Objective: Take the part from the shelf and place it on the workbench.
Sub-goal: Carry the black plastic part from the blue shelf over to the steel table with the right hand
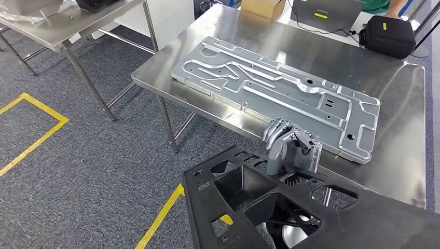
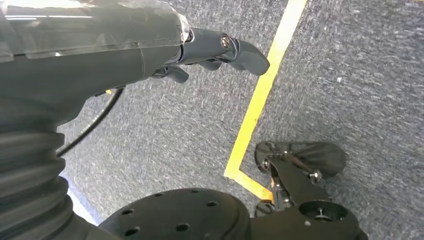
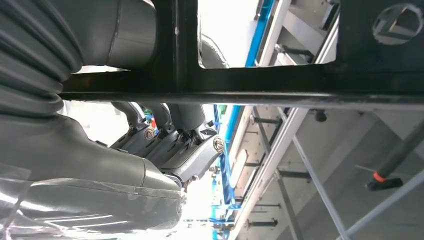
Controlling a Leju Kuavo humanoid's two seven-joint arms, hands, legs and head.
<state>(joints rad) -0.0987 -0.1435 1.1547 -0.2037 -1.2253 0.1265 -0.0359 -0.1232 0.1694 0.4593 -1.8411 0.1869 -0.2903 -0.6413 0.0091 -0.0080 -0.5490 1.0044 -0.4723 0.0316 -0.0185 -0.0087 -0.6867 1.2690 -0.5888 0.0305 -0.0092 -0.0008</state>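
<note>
Head view: the right hand [image 1: 291,147] is gripping the black part [image 1: 290,207] at six o'clock, carrying it toward the steel surface [image 1: 399,129]; placing remains. Left wrist view: the left hand [image 2: 210,50] is hanging open, holding nothing, above carpet. Right wrist view: fingers [image 3: 175,120] are hooking the part's frame.

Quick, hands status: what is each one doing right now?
Left hand: holds nothing, fingers open, hanging above the carpet.
Right hand: grips the black part at its edge, beside the workbench.
</note>
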